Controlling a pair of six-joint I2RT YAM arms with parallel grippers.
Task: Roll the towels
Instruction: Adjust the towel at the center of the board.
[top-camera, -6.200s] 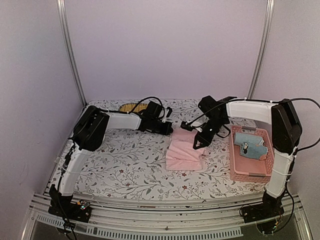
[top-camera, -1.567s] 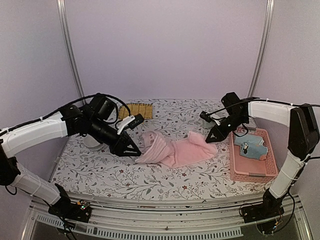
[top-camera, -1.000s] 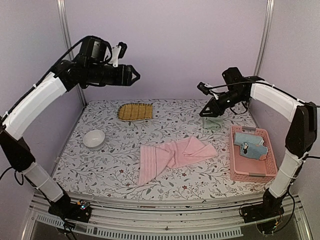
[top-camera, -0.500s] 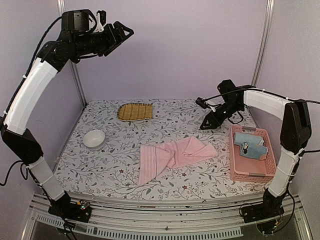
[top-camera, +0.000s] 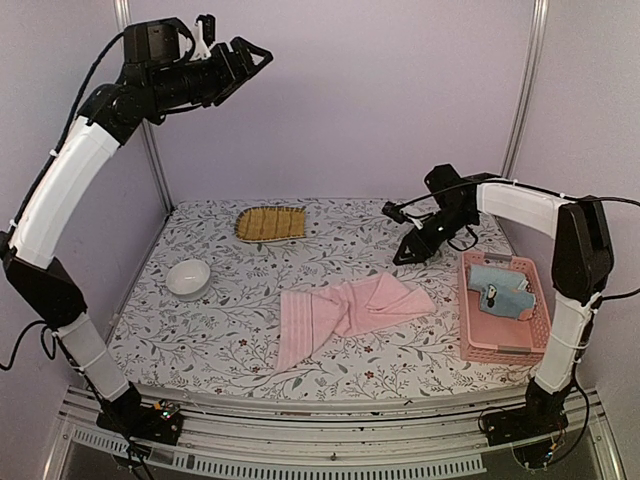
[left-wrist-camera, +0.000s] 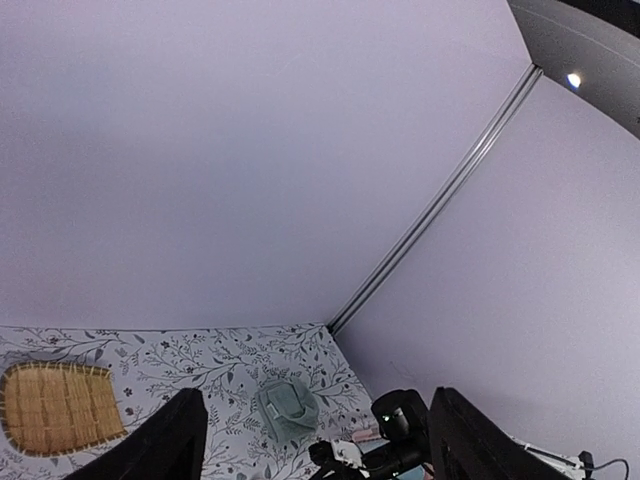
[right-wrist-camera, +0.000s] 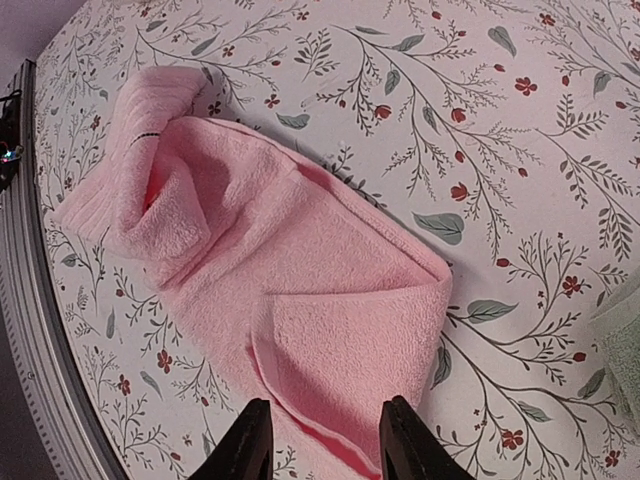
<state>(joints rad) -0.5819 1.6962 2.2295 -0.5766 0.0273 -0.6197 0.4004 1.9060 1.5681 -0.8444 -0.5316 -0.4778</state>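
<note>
The pink towel (top-camera: 340, 310) lies loosely crumpled across the middle of the table, with its right end folded over (right-wrist-camera: 330, 330). My right gripper (top-camera: 402, 256) hovers just above that right end, and in the right wrist view its jaws (right-wrist-camera: 325, 445) stand open and empty over the fold. My left gripper (top-camera: 255, 55) is raised high at the back left, open and empty (left-wrist-camera: 320, 450). The pale green towel (left-wrist-camera: 285, 410) sits folded at the back right of the table. A light blue towel (top-camera: 497, 290) lies in the pink basket (top-camera: 470, 335).
A white bowl (top-camera: 187, 277) stands at the left. A yellow-brown woven mat (top-camera: 270, 222) lies at the back. The pink basket stands along the right edge. Metal frame posts (top-camera: 520, 100) rise at the back corners.
The left arm rose from just above the table to high near the back wall, its jaws opening wider. The right gripper rose slightly above the pink towel's right end. The towel is now more spread out.
</note>
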